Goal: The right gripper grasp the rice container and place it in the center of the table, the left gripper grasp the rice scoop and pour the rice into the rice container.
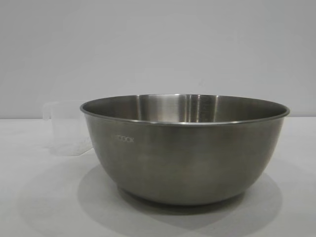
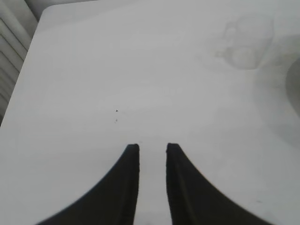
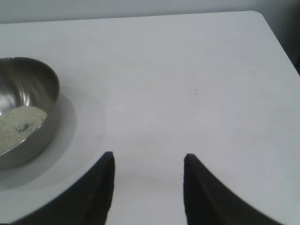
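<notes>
The steel bowl [image 1: 185,148] sits upright on the white table [image 1: 29,207], filling the middle of the exterior view. The right wrist view shows a shallow heap of rice [image 3: 16,125] on its floor. Judgement: with the bowl central and the rice inside it, both placing and pouring look complete.

The clear plastic scoop [image 1: 66,129] stands upright on the table just beside the bowl, on the left arm's side and a little behind it. Whether the two touch cannot be told. In the left wrist view the scoop [image 2: 246,42] looks empty, though it is too faint to be sure. Judgement: it stands there as set down after the pour, close to the bowl.

Left gripper [image 2: 153,149]: above bare table, well apart from the scoop. Jaws parted by a narrow gap, nothing between them, touching nothing.

Right gripper [image 3: 149,159]: above bare table, the bowl off to one side and clear of it. Jaws spread wider than the left pair, empty.

Neither gripper appears in the exterior view; judgement: both arms are drawn back from the work.
</notes>
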Tool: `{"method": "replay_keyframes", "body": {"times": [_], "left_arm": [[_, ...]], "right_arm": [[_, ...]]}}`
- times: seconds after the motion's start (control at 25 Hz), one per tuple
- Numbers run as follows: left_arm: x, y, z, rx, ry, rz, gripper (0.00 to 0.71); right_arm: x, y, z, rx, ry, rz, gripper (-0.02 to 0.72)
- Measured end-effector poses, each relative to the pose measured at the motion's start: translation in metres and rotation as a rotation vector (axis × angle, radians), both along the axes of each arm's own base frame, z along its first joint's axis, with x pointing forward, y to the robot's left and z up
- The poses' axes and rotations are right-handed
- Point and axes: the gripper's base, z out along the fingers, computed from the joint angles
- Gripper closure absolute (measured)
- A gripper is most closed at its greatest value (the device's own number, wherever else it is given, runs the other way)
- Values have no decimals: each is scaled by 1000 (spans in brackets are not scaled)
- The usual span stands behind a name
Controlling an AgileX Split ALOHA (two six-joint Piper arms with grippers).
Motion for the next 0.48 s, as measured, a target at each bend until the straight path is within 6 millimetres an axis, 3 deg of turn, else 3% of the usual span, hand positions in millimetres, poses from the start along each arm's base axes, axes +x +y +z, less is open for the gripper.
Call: {"method": "replay_keyframes", "body": {"times": [0.48], "left_arm": [[0, 0, 0, 0, 0, 4, 607]], "right_arm": [[0, 0, 0, 0, 0, -22, 416]]}}
